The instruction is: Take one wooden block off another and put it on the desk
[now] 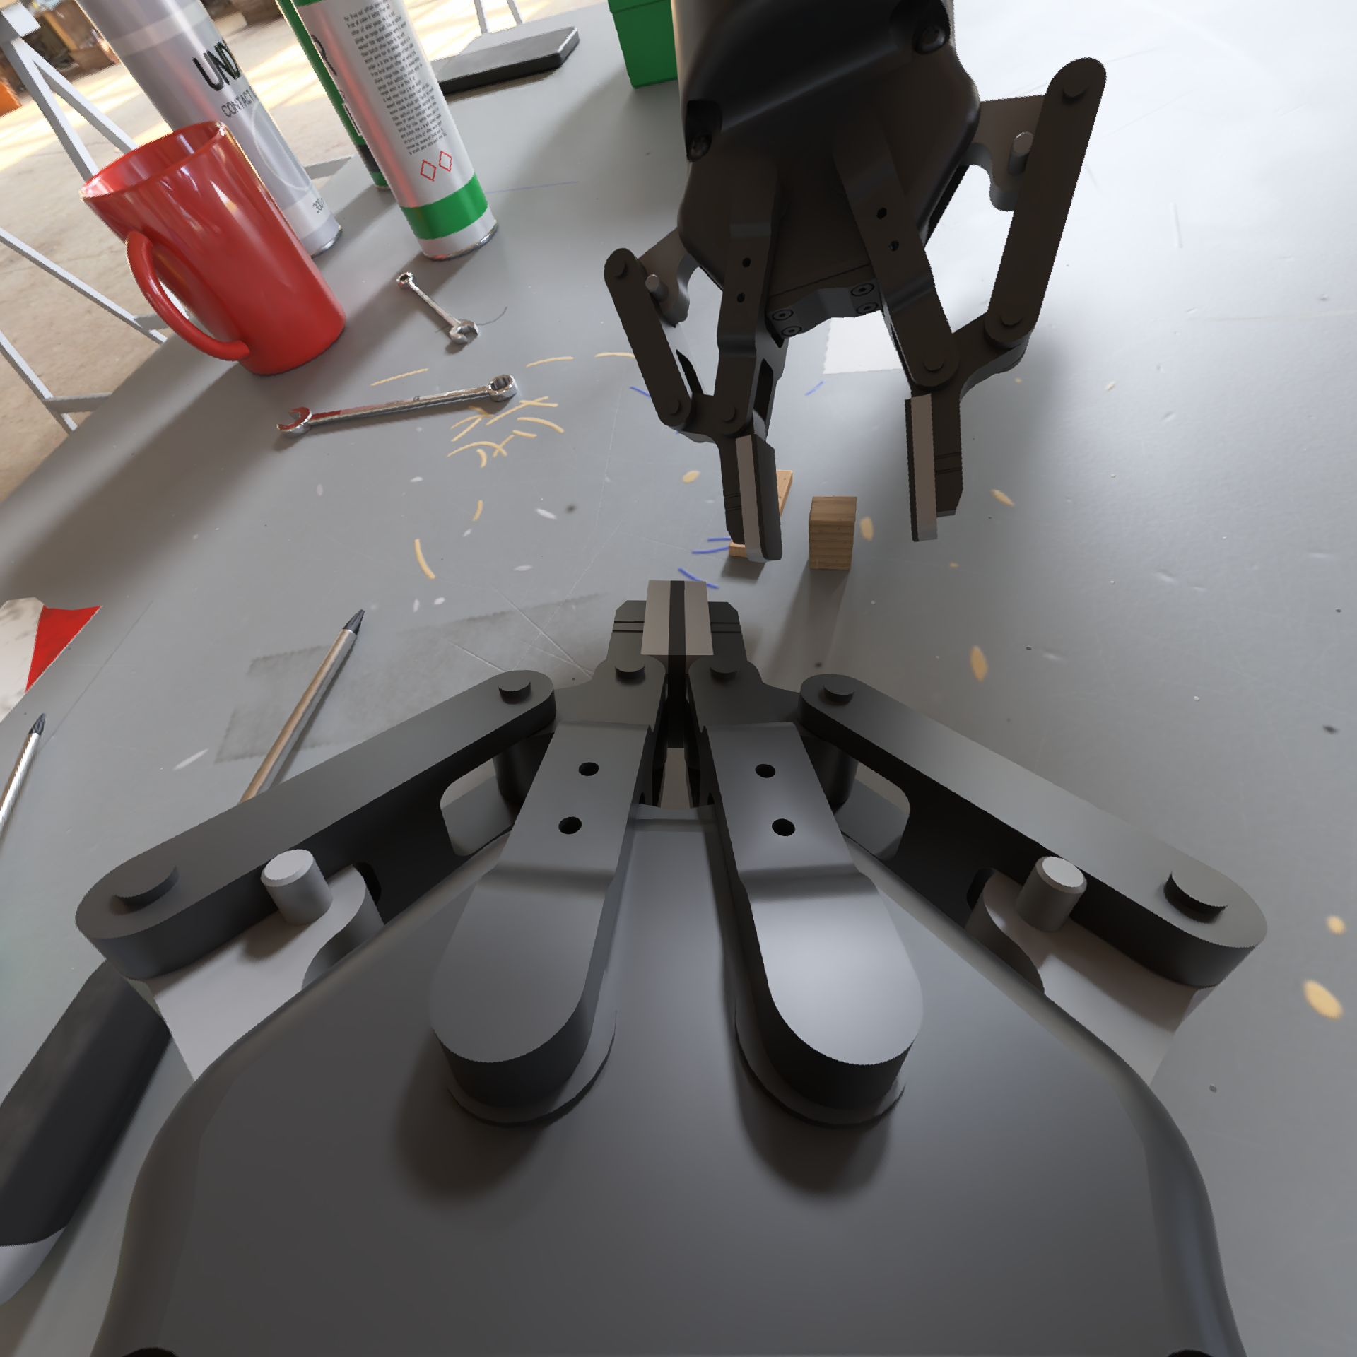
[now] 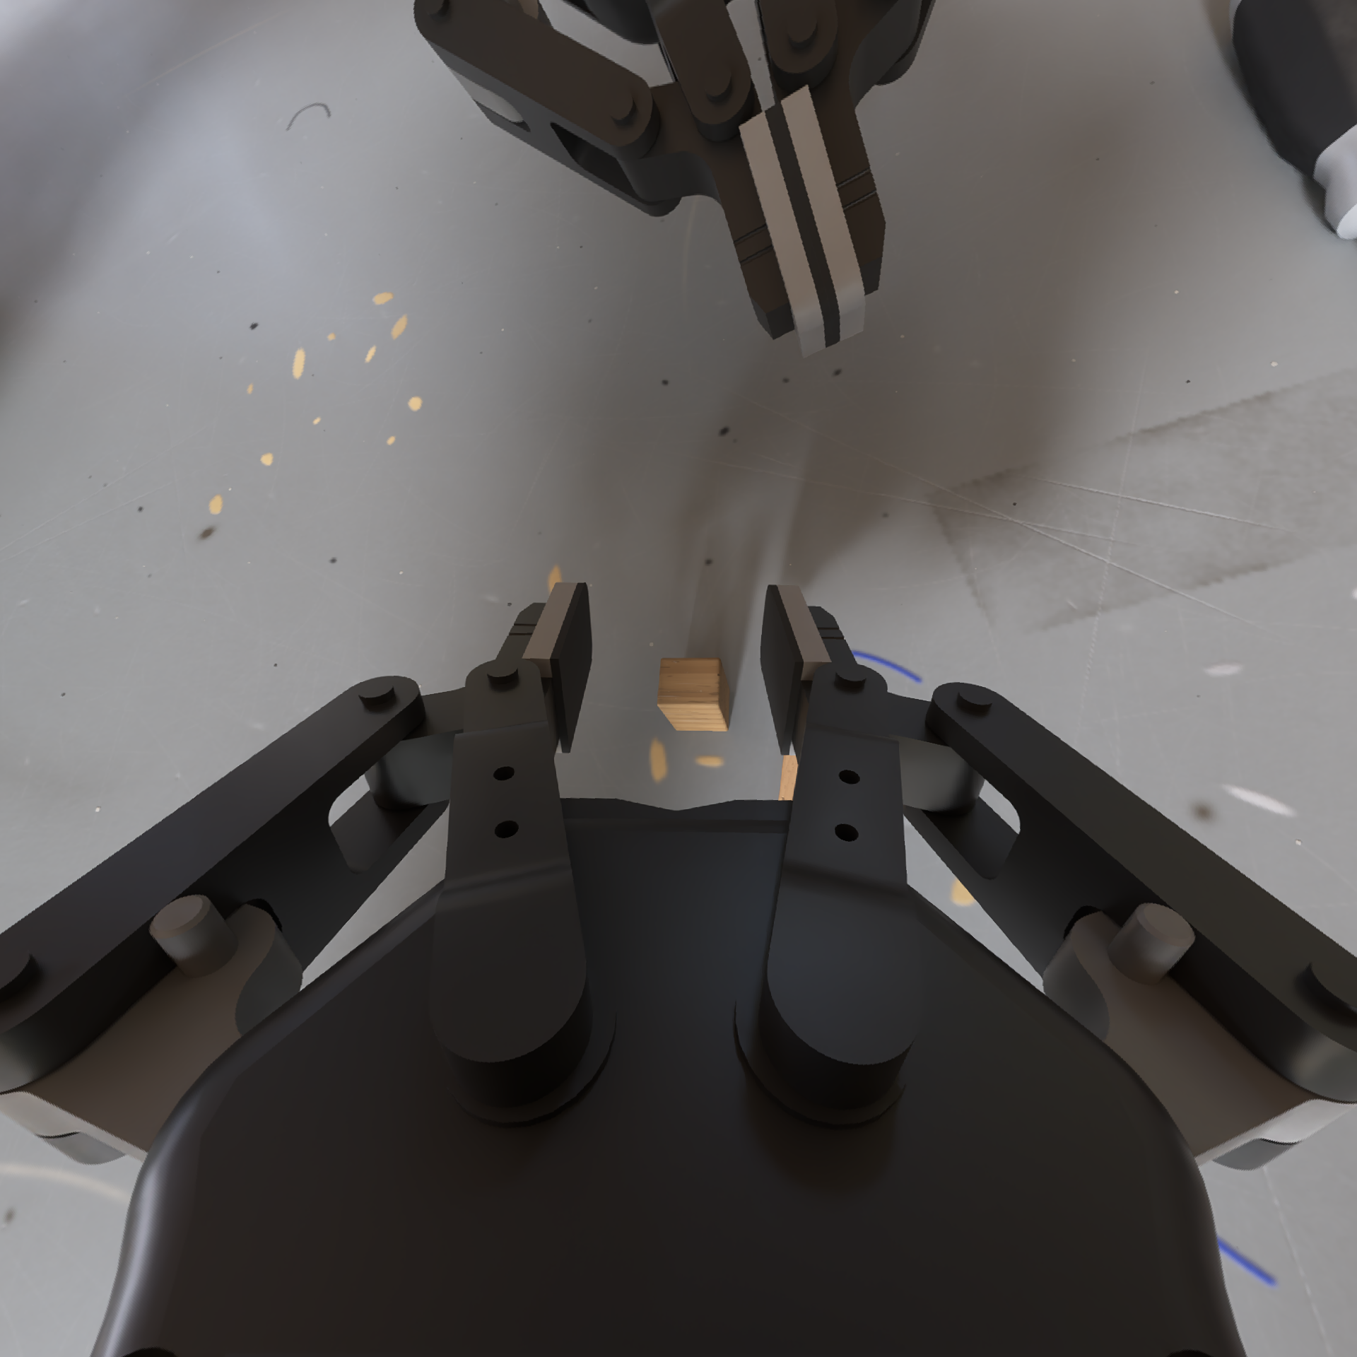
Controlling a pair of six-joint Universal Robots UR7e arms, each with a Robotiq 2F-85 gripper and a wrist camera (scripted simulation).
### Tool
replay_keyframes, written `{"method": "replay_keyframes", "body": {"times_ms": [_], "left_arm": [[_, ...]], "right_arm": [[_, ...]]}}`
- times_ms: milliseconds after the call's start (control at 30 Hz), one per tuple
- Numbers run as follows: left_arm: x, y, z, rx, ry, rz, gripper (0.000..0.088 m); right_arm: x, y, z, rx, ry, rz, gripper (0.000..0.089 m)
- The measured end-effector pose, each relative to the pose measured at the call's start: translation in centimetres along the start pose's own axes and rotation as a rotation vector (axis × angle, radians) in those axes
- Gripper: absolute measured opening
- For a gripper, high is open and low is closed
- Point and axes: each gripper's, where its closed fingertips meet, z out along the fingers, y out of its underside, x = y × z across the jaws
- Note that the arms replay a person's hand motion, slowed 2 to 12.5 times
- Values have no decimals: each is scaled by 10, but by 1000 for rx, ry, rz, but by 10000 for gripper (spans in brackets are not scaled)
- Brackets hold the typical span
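Block [image 2: 693, 695] sits mid-frame between the right gripper's [image 2: 675, 661] open jaws; it should lift clear without nudging it. Left gripper [image 1: 677, 618] is closed, empty.

A scuffed grey desk [image 1: 1101, 367] is shown, on which a red mug [image 1: 220, 250], two spray cans [image 1: 411, 132], two wrenches [image 1: 400, 407], two pencils [image 1: 305, 705] and two wooden blocks [image 1: 832, 532] are set.
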Motion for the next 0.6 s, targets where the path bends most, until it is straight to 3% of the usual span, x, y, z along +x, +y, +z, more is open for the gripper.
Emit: {"method": "replay_keyframes", "body": {"times_ms": [600], "left_arm": [[4, 3, 2, -28, -3, 42, 0]], "right_arm": [[-3, -2, 4, -3, -13, -8, 464]]}}
